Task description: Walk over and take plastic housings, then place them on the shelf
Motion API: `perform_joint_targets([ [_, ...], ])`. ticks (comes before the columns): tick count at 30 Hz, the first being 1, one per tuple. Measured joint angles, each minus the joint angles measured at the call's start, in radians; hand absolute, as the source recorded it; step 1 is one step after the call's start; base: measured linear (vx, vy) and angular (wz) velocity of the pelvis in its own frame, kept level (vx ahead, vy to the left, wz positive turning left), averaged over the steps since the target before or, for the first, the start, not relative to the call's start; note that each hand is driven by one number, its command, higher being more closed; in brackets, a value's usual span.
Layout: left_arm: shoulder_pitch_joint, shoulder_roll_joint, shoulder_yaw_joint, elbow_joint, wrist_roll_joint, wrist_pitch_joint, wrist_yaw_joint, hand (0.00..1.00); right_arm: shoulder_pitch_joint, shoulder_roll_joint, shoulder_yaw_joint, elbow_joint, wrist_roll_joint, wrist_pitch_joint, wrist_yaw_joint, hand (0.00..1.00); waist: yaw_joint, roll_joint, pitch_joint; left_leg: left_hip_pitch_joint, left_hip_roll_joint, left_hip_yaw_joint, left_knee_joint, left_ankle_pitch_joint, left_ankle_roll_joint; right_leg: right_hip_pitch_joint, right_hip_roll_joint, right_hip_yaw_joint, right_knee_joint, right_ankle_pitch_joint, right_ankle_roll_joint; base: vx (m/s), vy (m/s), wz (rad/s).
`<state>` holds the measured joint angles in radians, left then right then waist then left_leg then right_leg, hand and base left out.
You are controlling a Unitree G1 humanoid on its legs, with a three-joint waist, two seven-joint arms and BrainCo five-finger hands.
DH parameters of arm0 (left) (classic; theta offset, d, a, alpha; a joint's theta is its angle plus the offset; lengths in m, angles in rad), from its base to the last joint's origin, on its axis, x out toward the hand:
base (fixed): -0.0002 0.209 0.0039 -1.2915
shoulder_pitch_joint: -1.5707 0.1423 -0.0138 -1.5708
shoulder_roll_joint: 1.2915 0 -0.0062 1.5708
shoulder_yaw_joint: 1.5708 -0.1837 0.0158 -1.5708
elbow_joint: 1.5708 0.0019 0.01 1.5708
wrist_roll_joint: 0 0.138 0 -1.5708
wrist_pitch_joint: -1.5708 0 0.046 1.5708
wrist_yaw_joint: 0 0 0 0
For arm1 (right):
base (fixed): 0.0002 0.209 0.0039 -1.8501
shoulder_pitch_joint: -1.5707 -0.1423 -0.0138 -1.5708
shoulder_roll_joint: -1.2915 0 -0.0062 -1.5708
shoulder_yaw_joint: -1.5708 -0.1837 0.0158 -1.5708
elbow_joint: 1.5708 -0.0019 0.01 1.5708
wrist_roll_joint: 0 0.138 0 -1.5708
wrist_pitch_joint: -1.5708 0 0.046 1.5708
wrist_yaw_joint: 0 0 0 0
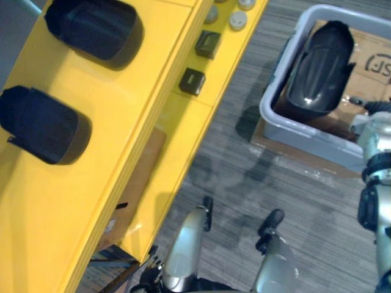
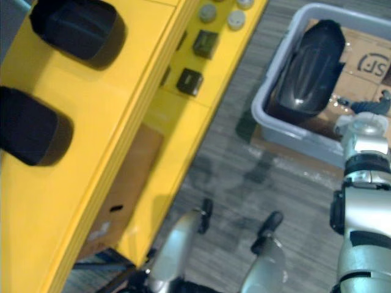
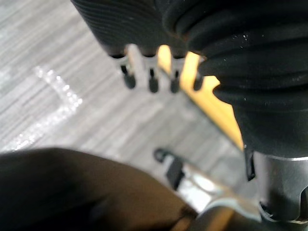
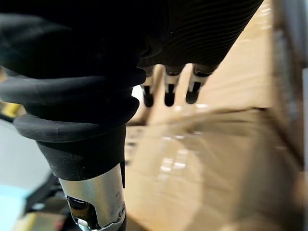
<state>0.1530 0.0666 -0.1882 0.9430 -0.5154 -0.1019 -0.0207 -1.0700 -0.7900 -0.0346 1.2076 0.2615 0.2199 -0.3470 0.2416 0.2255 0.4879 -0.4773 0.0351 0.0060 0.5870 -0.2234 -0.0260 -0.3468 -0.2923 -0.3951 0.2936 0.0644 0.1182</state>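
Note:
Two black plastic housings (image 1: 91,27) (image 1: 40,125) lie on the top of the yellow shelf (image 1: 122,110) at the left. A third black housing (image 1: 321,67) rests tilted inside the grey bin (image 1: 275,116) at the upper right. My right hand (image 2: 366,105) hovers over the bin's near right corner, beside that housing and apart from it. In the right wrist view its fingers (image 4: 168,91) hang straight above cardboard, holding nothing. My left hand (image 3: 151,79) hangs low over the striped floor by the shelf's yellow edge, fingers straight and empty.
Two small black blocks (image 1: 208,44) (image 1: 192,80) and round grey caps (image 1: 237,20) sit on the shelf's lower yellow ledge. A cardboard box (image 1: 137,183) stands under the shelf. The bin stands on flat cardboard (image 1: 305,160). Striped grey floor (image 1: 244,177) lies between shelf and bin.

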Motion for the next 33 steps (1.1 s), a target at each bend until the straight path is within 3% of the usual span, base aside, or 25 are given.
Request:
perform_joint_targets([
  [2,-0.015,-0.007,-0.033,0.023,-0.037,0.001,-0.002,0.00,-0.001,-0.039,0.015,0.000,-0.026,0.004,0.005,0.00,0.022,0.029,-0.021,-0.027,-0.006,-0.001,0.008,0.003,0.005,-0.031,-0.010,0.003,0.021,-0.004,-0.001,-0.05,0.038,0.04],
  [9,-0.045,-0.008,-0.098,0.052,-0.077,0.000,-0.009,0.00,-0.020,-0.133,0.138,-0.007,-0.087,-0.005,0.066,0.00,0.054,0.071,-0.051,-0.087,-0.022,-0.001,0.022,0.001,0.007,-0.098,-0.037,0.004,0.050,-0.015,-0.008,-0.07,0.042,0.02],
  [10,-0.050,-0.007,-0.106,0.052,-0.077,0.001,-0.009,0.00,-0.024,-0.146,0.156,-0.010,-0.092,-0.007,0.066,1.00,0.062,0.078,-0.054,-0.099,-0.024,-0.001,0.024,-0.001,0.011,-0.109,-0.039,0.002,0.050,-0.015,-0.007,-0.04,0.017,-0.01],
  [16,-0.062,-0.003,-0.131,0.052,-0.077,-0.005,-0.009,0.00,-0.021,-0.203,0.196,-0.011,-0.160,-0.003,0.066,1.00,0.084,0.088,-0.062,-0.124,-0.023,-0.007,0.035,-0.002,0.012,-0.124,-0.043,-0.017,0.054,-0.013,-0.008,-0.02,0.016,0.01],
  [21,-0.073,-0.001,-0.147,0.049,-0.104,-0.018,-0.011,0.00,-0.021,-0.254,0.219,-0.011,-0.286,0.043,0.063,1.00,0.092,0.109,-0.080,-0.136,-0.019,-0.019,0.035,0.002,0.013,-0.124,-0.039,-0.038,0.054,-0.015,-0.012,0.03,0.018,0.03],
  [26,-0.073,-0.001,-0.162,0.032,-0.106,-0.033,-0.009,0.00,-0.032,-0.250,0.244,-0.006,-0.335,0.171,-0.007,1.00,0.116,0.112,-0.082,-0.116,-0.012,-0.023,0.033,0.003,0.013,-0.112,-0.038,-0.045,0.068,-0.029,-0.009,0.05,0.008,0.02],
  [29,-0.073,-0.001,-0.168,0.023,-0.106,-0.036,-0.010,0.00,-0.032,-0.244,0.242,0.013,-0.334,0.217,-0.049,1.00,0.126,0.114,-0.084,-0.107,-0.012,-0.026,0.033,0.000,0.011,-0.101,-0.036,-0.049,0.067,-0.038,-0.016,0.00,0.009,0.01],
  [30,-0.072,-0.001,-0.168,0.020,-0.105,-0.039,-0.009,0.00,-0.037,-0.242,0.239,0.023,-0.331,0.224,-0.078,0.00,0.127,0.113,-0.084,-0.107,-0.012,-0.028,0.033,0.000,0.011,-0.099,-0.036,-0.053,0.066,-0.039,-0.017,-0.02,0.026,0.06],
  [33,-0.072,0.000,-0.168,0.018,-0.104,-0.048,-0.002,0.00,-0.037,-0.226,0.235,0.030,-0.288,0.209,-0.132,0.00,0.123,0.113,-0.083,-0.094,-0.012,-0.037,0.036,-0.003,0.011,-0.072,-0.033,-0.069,0.056,-0.039,-0.017,-0.01,0.029,0.09],
])
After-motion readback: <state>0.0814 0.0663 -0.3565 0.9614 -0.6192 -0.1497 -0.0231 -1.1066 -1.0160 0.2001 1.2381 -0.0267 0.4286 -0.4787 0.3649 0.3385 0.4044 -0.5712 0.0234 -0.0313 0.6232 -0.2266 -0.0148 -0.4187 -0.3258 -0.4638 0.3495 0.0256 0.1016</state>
